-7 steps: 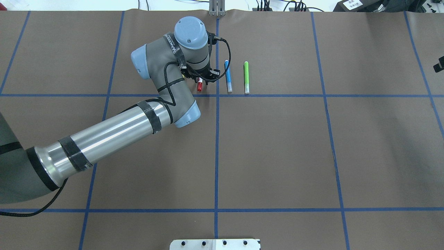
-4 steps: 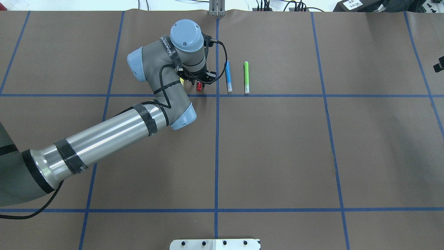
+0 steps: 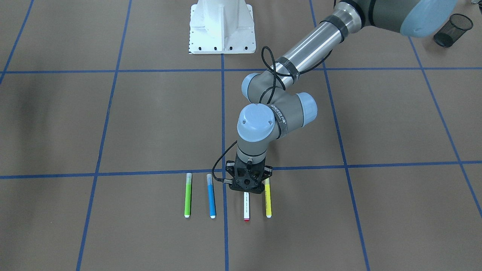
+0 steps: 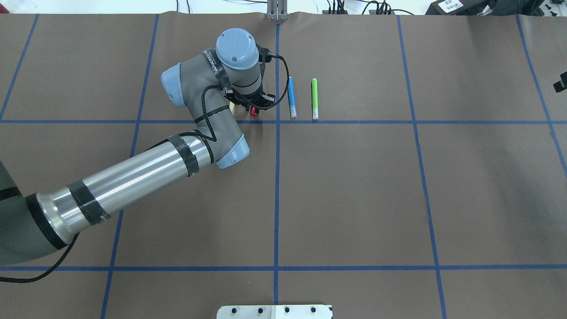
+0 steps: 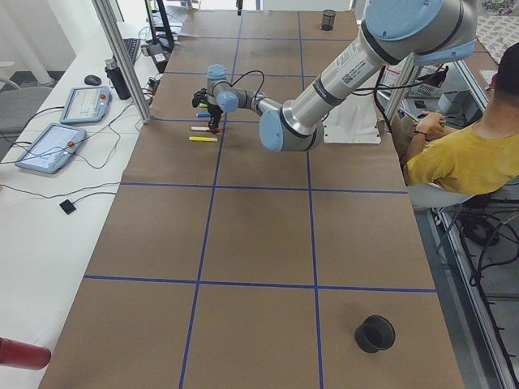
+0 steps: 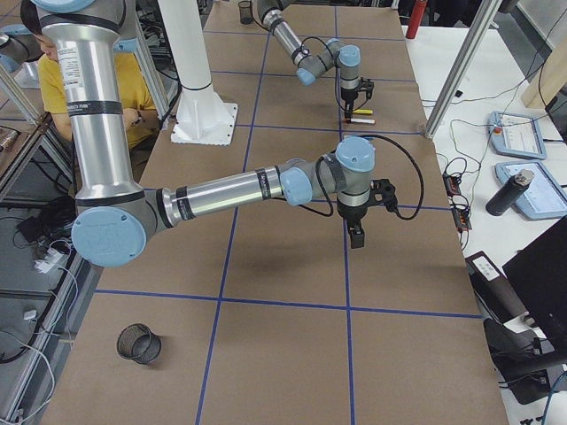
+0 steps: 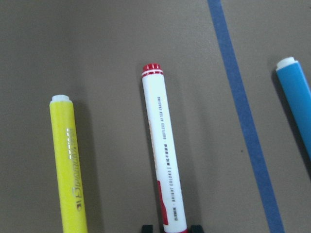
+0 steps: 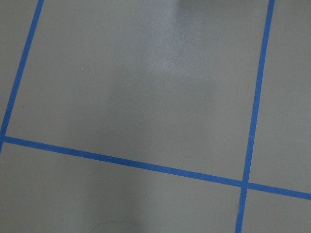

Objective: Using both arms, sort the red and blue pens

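The red pen (image 7: 163,160), white-barrelled with a red end band, lies flat on the brown table (image 3: 113,124). My left gripper (image 7: 172,227) points straight down over its capped end and is open, with one fingertip on either side of the barrel and a small gap each side. From the front, the left gripper (image 3: 246,187) covers the far end of the red pen (image 3: 246,206). The blue pen (image 3: 211,197) lies parallel, just across the blue tape line. My right gripper (image 6: 356,235) hangs over bare table far from the pens; I cannot tell whether it is open or shut.
A yellow marker (image 3: 267,201) lies beside the red pen and a green marker (image 3: 187,197) beyond the blue one. Black mesh cups (image 3: 452,24) (image 6: 137,343) stand near the table ends. The white pedestal (image 3: 221,26) is at the robot's side. A seated person (image 5: 462,154) is nearby.
My left arm has drifted slightly left and settled lower over the red pen, so less of the red cap shows past the gripper. The pens have not moved.
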`<control>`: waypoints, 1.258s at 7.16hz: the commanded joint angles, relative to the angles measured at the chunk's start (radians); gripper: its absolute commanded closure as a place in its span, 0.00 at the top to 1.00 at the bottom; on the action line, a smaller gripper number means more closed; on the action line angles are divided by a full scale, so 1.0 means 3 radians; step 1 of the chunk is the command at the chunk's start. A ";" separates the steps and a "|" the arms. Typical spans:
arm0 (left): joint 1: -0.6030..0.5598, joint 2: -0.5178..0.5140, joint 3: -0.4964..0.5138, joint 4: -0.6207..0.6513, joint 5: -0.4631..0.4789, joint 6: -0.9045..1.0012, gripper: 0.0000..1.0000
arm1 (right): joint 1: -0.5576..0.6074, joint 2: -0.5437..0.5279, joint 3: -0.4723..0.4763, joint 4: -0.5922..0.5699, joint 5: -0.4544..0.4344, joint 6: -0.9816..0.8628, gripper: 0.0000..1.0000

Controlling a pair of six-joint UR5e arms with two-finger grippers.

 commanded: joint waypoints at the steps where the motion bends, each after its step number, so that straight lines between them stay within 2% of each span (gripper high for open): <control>1: 0.0016 0.0083 -0.0103 0.0005 0.0000 -0.0006 0.03 | 0.0000 0.0000 0.0000 0.0000 0.0000 0.0000 1.00; 3: 0.0006 0.0089 -0.0271 0.0081 0.0000 -0.0011 0.00 | 0.0000 0.0000 0.0005 0.0000 0.0000 0.0000 1.00; 6: -0.0056 0.0140 -0.0731 0.0302 0.0020 0.0025 0.00 | 0.0000 -0.0005 0.0005 0.0000 0.0000 0.0010 1.00; 8: -0.0101 0.0374 -0.1089 0.0357 0.0015 0.0035 0.00 | 0.0000 -0.0015 0.0005 0.0000 0.0000 0.0010 1.00; 9: -0.0168 0.0400 -0.1328 0.0793 0.0020 0.0045 0.00 | 0.0000 -0.0015 0.0005 0.0000 0.0000 0.0010 1.00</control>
